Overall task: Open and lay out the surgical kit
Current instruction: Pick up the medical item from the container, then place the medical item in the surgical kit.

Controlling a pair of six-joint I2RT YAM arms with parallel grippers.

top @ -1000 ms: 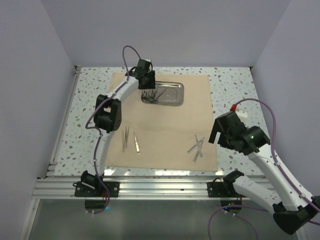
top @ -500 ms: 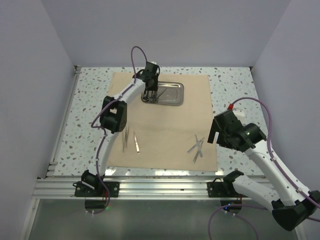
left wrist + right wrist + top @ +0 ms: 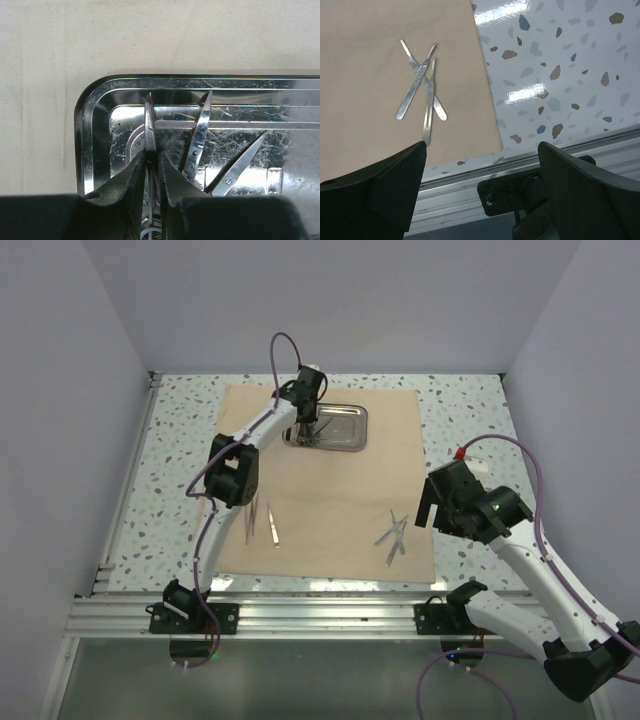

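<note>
Beige cloth wrap [image 3: 330,490]: unfolded flat. Shiny rectangular steel tray [image 3: 87,130]: not emptied. Left claw [image 3: 152,156]: gripping thin silver scissors [image 3: 149,127]. Right claw [image 3: 482,145]: open.

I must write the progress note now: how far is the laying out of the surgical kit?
Done: the cloth is spread flat, with tweezers and flat handles laid out on it. In hand: the left gripper grips scissors inside the tray. Left: other instruments lie in the tray; the right gripper hangs open, empty.

The speckled table [image 3: 460,410] bears one thing directly; a tan cloth [image 3: 330,490], flat across its middle.
</note>
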